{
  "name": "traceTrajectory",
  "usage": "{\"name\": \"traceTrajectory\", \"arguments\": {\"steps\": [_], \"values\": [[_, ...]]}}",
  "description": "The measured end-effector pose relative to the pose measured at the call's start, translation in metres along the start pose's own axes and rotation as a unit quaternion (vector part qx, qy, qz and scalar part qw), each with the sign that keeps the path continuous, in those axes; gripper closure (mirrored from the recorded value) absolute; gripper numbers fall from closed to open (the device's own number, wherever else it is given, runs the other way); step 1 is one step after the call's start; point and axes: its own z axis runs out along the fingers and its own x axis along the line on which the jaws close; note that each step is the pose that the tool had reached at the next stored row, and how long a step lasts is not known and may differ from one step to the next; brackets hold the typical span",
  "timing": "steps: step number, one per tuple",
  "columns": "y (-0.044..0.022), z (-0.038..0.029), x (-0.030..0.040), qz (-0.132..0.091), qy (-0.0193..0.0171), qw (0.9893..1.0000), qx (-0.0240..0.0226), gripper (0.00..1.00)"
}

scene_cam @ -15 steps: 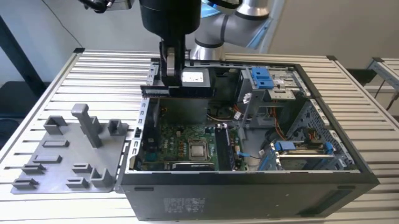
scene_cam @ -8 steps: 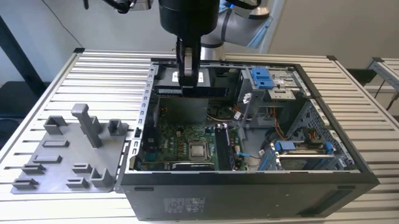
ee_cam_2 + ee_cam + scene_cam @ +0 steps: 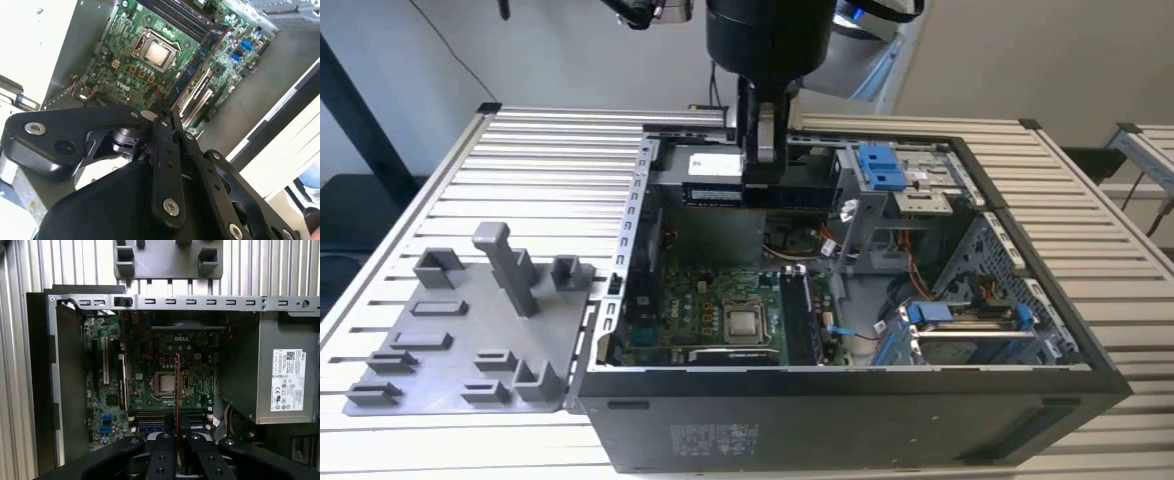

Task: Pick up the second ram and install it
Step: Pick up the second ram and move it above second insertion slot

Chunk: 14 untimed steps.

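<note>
Black metal pincer is clamped narrow on the thin, flat ram. The ram is held edge-on above the green motherboard, inside the open case on the ribbed table.

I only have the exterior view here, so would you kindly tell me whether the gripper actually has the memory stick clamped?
Observer: Yes. In the second wrist view the gripper is shut on the second ram, which juts out from it over the board.
Operator: Thank you. How does the stick lie relative to its slots?
Observer: In that same view it runs crosswise to the memory slots, not along them.
Operator: And what is it lined up over?
Observer: In the first wrist view it shows edge-on, and its edge crosses one side of the processor socket.
</note>
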Motion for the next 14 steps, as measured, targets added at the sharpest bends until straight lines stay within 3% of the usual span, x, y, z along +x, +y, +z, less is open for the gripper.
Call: {"name": "traceTrajectory", "arguments": {"steps": [14], "values": [[-0.0465,0.001,-0.0031,0.008,0.0002,1.0,0.0005,0.86]]}}
